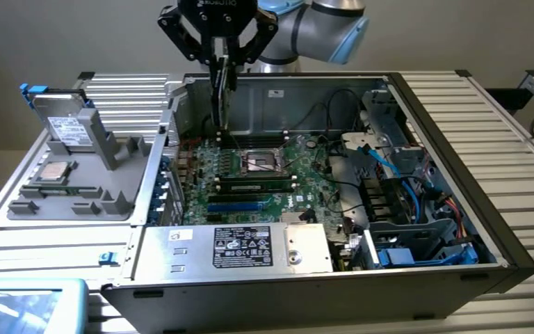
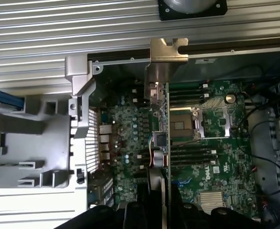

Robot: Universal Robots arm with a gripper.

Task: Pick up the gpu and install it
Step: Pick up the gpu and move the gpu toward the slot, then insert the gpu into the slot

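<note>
The gpu [image 1: 222,97] hangs edge-on, as a thin vertical card, from my gripper [image 1: 220,61], which is shut on its upper edge. It is held above the rear left part of the green motherboard [image 1: 258,174] inside the open computer case [image 1: 434,271], its lower end close to the board. In the wrist view the gpu [image 2: 165,119] is a narrow edge running away from my gripper [image 2: 161,202], with its silver end bracket [image 2: 166,55] at the case's rear wall. It hangs beside the empty processor socket [image 2: 185,125].
A grey parts tray [image 1: 109,184] on the exterior view's left holds an upright silver hard drive [image 1: 67,129] and a small square chip [image 1: 53,172]. A power supply [image 1: 239,247], blue cables [image 1: 416,202] and drive bays crowd the case's front and right.
</note>
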